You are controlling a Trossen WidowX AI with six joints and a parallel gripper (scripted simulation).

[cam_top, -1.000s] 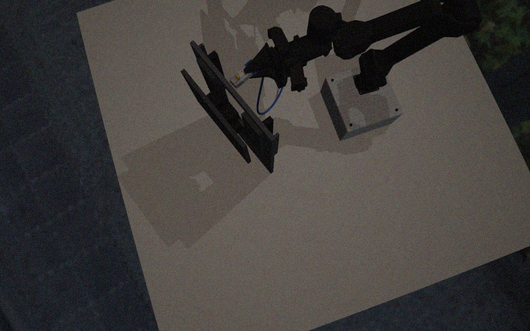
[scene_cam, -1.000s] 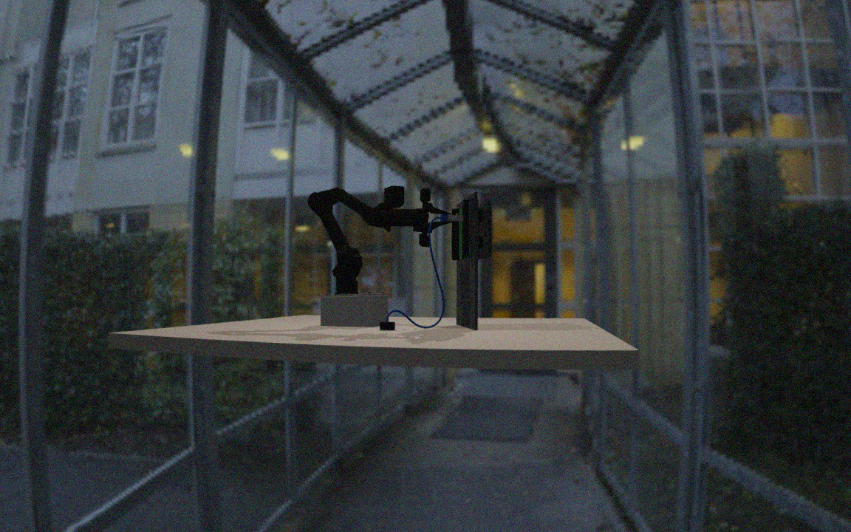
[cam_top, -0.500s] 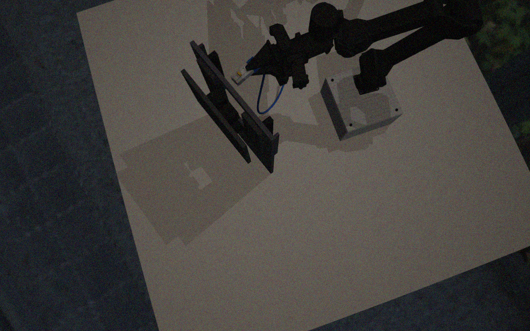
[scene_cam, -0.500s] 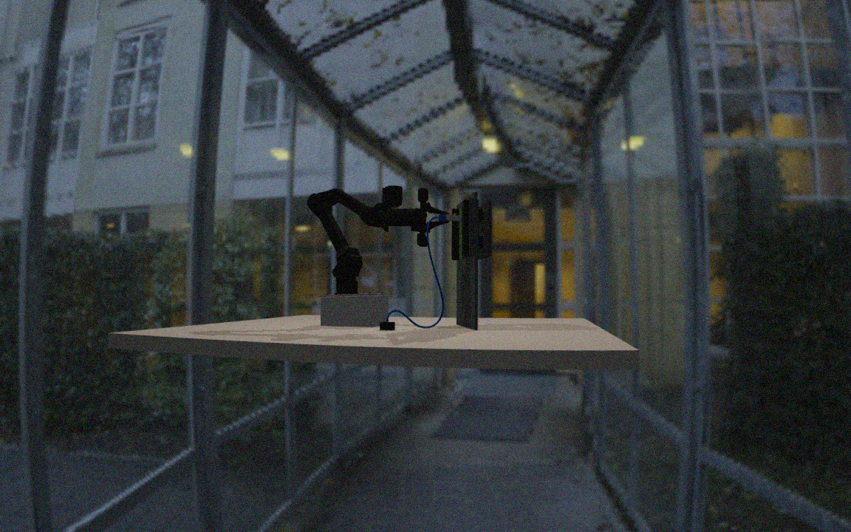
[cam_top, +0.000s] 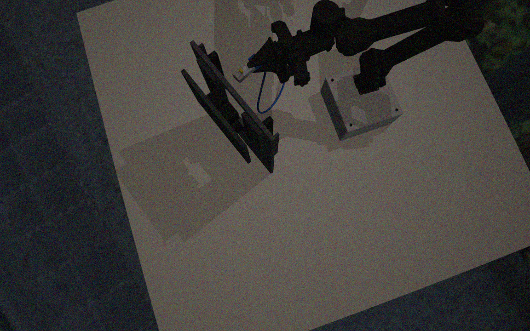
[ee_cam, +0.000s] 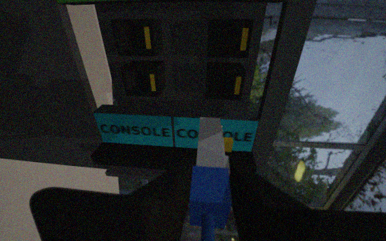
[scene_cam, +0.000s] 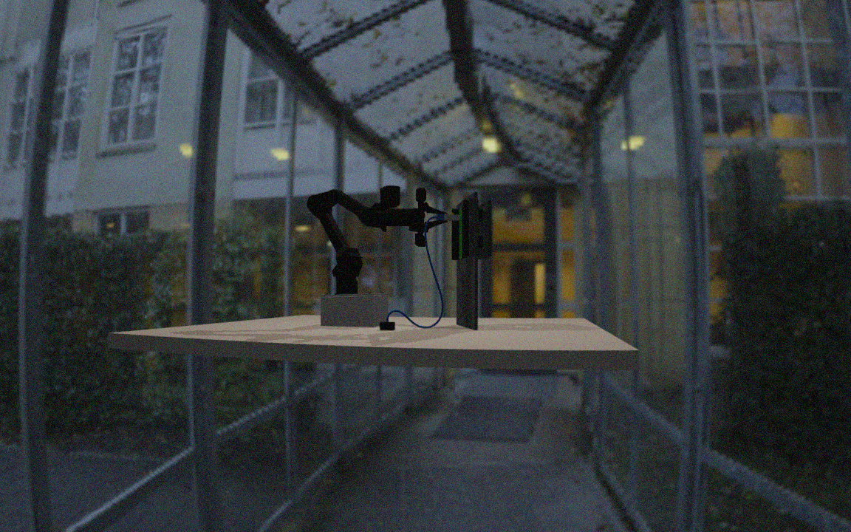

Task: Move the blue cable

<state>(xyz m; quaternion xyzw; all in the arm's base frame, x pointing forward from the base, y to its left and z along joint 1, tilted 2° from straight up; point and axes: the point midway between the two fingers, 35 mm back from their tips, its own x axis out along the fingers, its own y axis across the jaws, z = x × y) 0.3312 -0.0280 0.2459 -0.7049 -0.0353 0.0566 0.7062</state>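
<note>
Tan desk [cam_top: 341, 226] [scene_cam: 382, 354] w/ dark robot arm [cam_top: 398, 31] [scene_cam: 375, 216] reaching in from approx. 2 o'clock, top view. Dark upright rack [cam_top: 240, 97] [scene_cam: 467, 284] [ee_cam: 186, 60] stands at approx. 11 o'clock on same view. Grey block [cam_top: 365, 98] [scene_cam: 352, 310] under arm's foot, approx. 1 o'clock from top-view ctr. Blue cable [cam_top: 262, 112] [scene_cam: 442, 291] [ee_cam: 208, 231] loops down from pincer to small black box [scene_cam: 387, 326] on desk, ext. view. Pincer [cam_top: 251, 65] [scene_cam: 445, 216] [ee_cam: 210, 162] is pinching the plug [cam_top: 241, 76] [scene_cam: 451, 216] [ee_cam: 210, 144], approx. level, pointed at rack. Plug is out of the sockets, tip just short of rack; in wrist view it overlaps the RH teal CONSOLE label [ee_cam: 243, 134]. LH CONSOLE label [ee_cam: 134, 128] sits at 9 o'clock of that one. Yellow tab [ee_cam: 228, 144] shows at plug's 3 o'clock, wrist view.
</note>
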